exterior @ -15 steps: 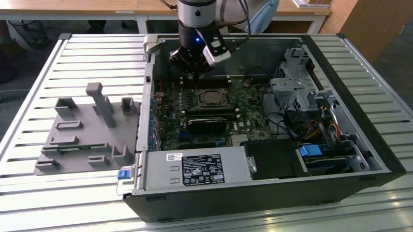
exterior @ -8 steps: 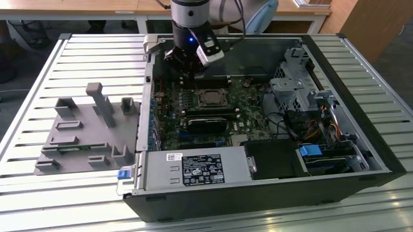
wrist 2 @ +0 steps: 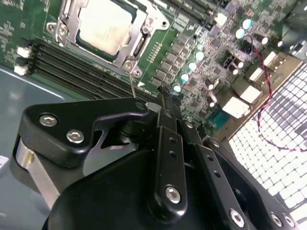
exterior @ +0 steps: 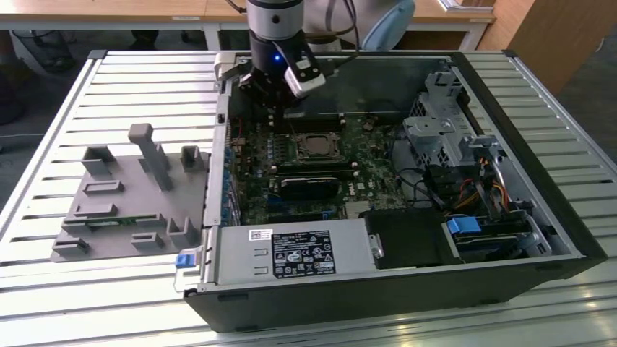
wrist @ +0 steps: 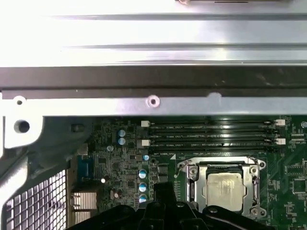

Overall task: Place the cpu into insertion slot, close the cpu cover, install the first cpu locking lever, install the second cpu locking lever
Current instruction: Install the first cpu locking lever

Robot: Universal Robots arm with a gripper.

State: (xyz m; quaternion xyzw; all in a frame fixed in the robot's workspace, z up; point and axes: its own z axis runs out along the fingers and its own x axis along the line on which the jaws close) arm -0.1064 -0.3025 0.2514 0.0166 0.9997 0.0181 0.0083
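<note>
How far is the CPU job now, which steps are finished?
Done, it seems: the cpu lies in the insertion slot with the cpu cover down around it. In hand: the hand is at a thin locking lever that stands up. Left: that lever is not latched; the other I cannot judge.

The open computer case (exterior: 405,293) leaves free room straight down onto the socket (exterior: 313,147). Around it the room is tighter: long memory slots (wrist: 211,134) and the case's metal wall (wrist: 153,101) crowd one side, and a black card (exterior: 308,186) lies close on the other. At the exterior view's right, a drive cage (exterior: 438,134) and loose cables (exterior: 482,191) rise high. The power supply (exterior: 294,253) blocks the near edge.
</note>
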